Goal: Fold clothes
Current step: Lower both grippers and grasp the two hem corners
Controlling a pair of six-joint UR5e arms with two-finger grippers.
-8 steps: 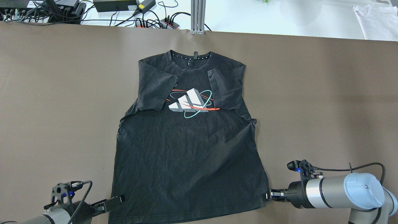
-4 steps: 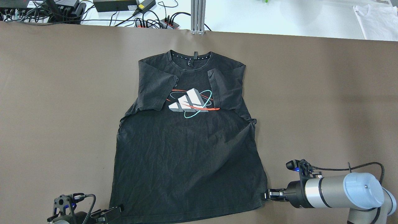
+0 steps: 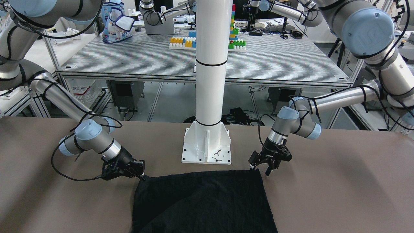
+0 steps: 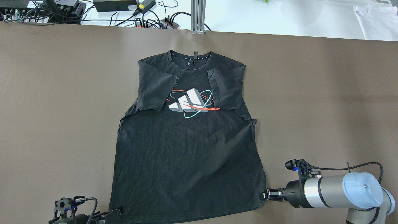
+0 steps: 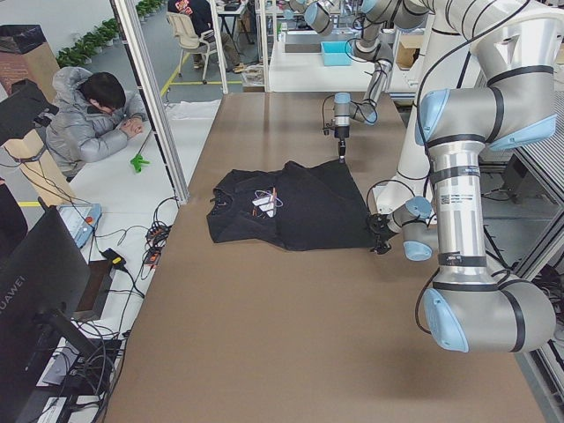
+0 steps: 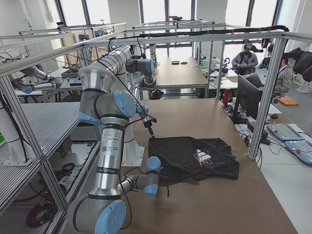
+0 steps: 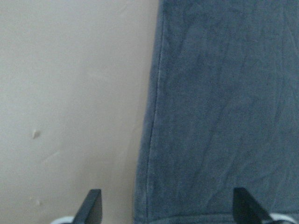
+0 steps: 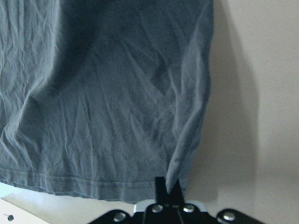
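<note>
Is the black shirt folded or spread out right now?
Mostly spread: the shirt lies flat on the table, only its sleeves folded inward over the chest.

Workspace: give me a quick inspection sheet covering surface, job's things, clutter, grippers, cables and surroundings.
Surface: brown table cover, lying flat.
Job's things: black shirt face up, both sleeves folded in over the chest, hem toward the robot.
Clutter: small dark bits on the pole's base plate.
Grippers: right gripper shut on one hem corner of the shirt; left gripper open over the other hem corner.
Cables: power bricks and leads beyond the far edge; a lead loops off the right wrist.
Surroundings: white shirt on the far bench; a person seated past the table.
</note>
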